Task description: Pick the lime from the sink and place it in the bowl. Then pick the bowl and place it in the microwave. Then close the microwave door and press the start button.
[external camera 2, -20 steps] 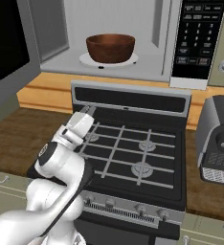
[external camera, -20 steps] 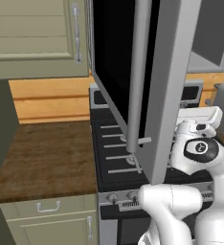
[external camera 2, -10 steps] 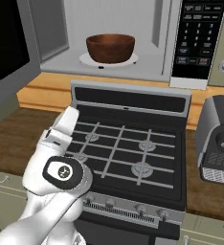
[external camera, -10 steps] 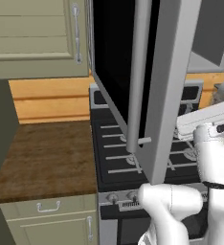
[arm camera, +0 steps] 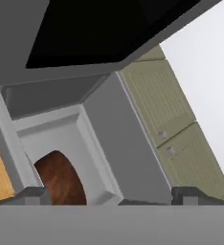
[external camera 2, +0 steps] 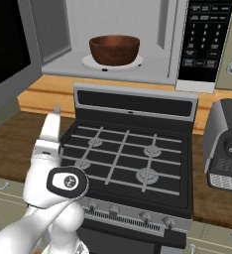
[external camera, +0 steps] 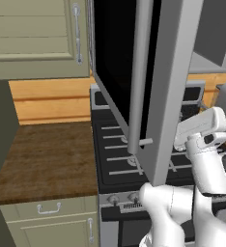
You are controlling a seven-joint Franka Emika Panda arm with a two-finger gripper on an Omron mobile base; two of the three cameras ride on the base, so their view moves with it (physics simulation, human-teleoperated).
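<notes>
Bowl seated in microwave, door swung wide.
Brown wooden bowl [external camera 2: 114,48] rests inside the steel microwave [external camera 2: 152,74]; the gripper [arm camera: 109,194], fingers apart and empty, must next push the black glass microwave door [external camera: 134,77], at nine o'clock, shut.

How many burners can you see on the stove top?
4 burners: back left, back right, front left, front right, all on the stove. None seem hidden.

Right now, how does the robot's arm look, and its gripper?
The arm is made of smooth, glossy white rounded segments. At one joint sits a dark grey ring with a round white cap bearing a small dark mark. The hand is a white, boxy block. The gripper has two small dark grey finger tips. No cables show.
</notes>
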